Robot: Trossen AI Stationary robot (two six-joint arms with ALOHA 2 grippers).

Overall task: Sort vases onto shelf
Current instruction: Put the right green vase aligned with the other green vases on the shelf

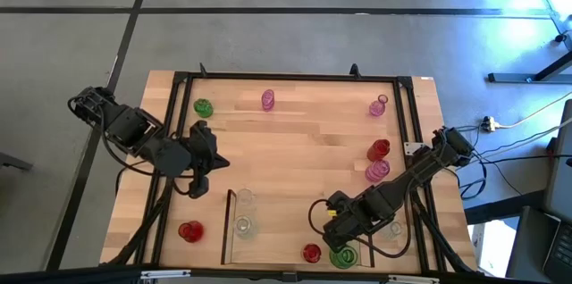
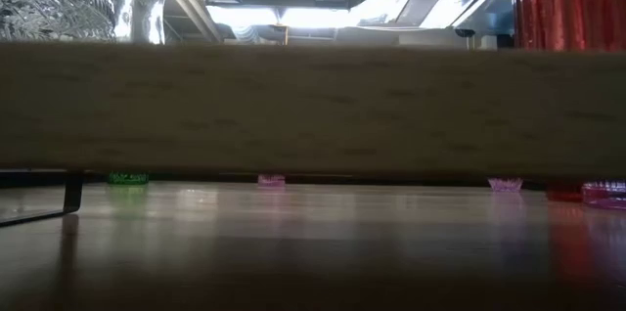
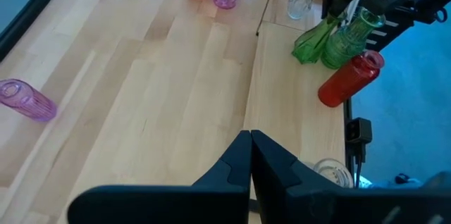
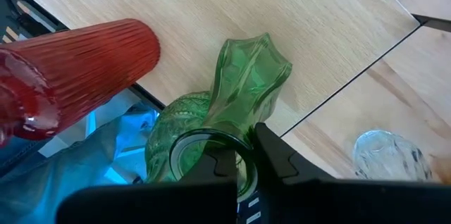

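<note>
The right gripper (image 1: 341, 230) is positioned low over the near edge of the shelf (image 1: 227, 226). Its fingers are clamped on the rim of a green vase (image 4: 194, 153), one finger inside the mouth and one outside. A second green vase (image 4: 246, 86) with a round, textured body stands touching the gripped one. A red ribbed vase (image 4: 70, 76) stands just beside both, toward the shelf's near edge. A clear vase (image 4: 384, 157) stands on the table, just past the shelf's right end.

The left gripper (image 1: 198, 186) hangs above the surface, just left of the shelf. Its fingers (image 3: 243, 160) are pressed together with nothing between them.

Two further clear vases (image 1: 243, 213) stand on the shelf's left end.

On the open surface:
- a red vase (image 1: 189, 230) near the left front corner;
- a green vase (image 1: 204, 107) at the far left;
- a pink vase (image 1: 268, 99) at the far middle;
- a pink vase (image 1: 379, 105) at the far right;
- a red vase (image 1: 378, 149) touching a pink vase (image 1: 377, 171), on the right side.
</note>
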